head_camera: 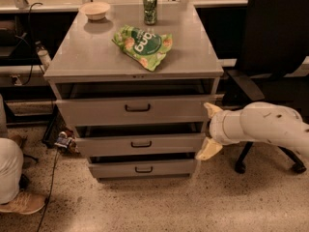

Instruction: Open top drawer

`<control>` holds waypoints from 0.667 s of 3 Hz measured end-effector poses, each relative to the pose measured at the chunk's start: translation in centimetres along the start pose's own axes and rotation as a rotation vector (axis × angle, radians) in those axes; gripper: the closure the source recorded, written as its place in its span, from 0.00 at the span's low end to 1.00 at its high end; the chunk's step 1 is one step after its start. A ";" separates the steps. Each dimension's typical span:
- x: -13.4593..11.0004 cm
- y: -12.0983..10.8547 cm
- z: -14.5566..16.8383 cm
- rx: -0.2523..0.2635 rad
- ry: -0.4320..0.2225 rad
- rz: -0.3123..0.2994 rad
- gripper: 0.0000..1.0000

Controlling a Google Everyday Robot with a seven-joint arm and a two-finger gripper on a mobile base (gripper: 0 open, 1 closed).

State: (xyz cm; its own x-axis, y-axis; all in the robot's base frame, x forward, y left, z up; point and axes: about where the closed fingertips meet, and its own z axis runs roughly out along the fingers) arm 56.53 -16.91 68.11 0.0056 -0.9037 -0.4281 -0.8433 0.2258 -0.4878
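The grey cabinet top (91,57) carries three things. A pale bowl (95,10) sits at the far left corner. A green can (150,8) stands upright at the far edge, right of the bowl. A green snack bag (143,46) lies flat near the middle. The gripper (210,129) hangs beside the cabinet's right side, below the top, fingers spread apart.

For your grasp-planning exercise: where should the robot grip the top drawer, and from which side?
Grip the small dark bar handle centred on the top drawer, coming from the front; the bar lies level, so put the jaws above and below it. The gripper, jaws open, is at the right of the cabinet.
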 end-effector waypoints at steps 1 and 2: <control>0.0 0.0 0.2 0.002 -0.002 0.001 0.00; -0.2 -0.5 0.5 0.016 -0.029 -0.018 0.00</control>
State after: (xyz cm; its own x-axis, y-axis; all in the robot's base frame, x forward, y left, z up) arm 57.18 -16.70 68.07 0.0362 -0.8969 -0.4407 -0.8342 0.2157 -0.5075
